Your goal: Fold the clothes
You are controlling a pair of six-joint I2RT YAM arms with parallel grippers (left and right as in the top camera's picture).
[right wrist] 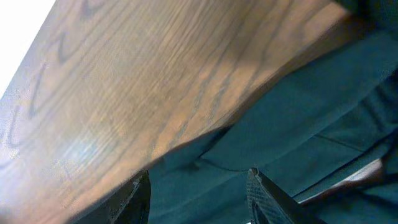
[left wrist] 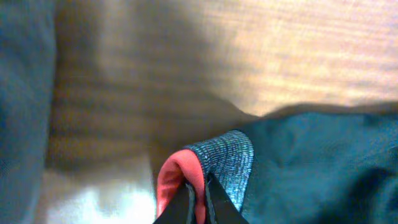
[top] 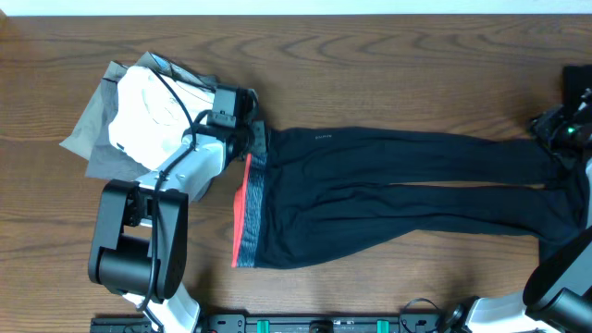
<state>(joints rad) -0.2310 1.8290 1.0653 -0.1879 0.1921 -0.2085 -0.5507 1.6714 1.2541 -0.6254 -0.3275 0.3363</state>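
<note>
Long black leggings (top: pixel 398 185) lie stretched flat across the table, with the grey waistband edged coral-red (top: pixel 248 208) at the left and the leg ends at the right. My left gripper (top: pixel 242 129) is at the waistband's far corner. In the left wrist view it (left wrist: pixel 199 190) is shut on the coral-red edge of the waistband (left wrist: pixel 221 158). My right gripper (top: pixel 564 139) is at the leg ends. In the right wrist view it (right wrist: pixel 199 186) is open, with the black leggings fabric (right wrist: pixel 280 130) between and below its fingers.
A pile of white (top: pixel 153 102) and grey (top: pixel 92 129) garments lies at the back left, beside the left arm. The left arm's base (top: pixel 218 323) stands at the front left. Bare wooden table (top: pixel 398 74) lies behind the leggings.
</note>
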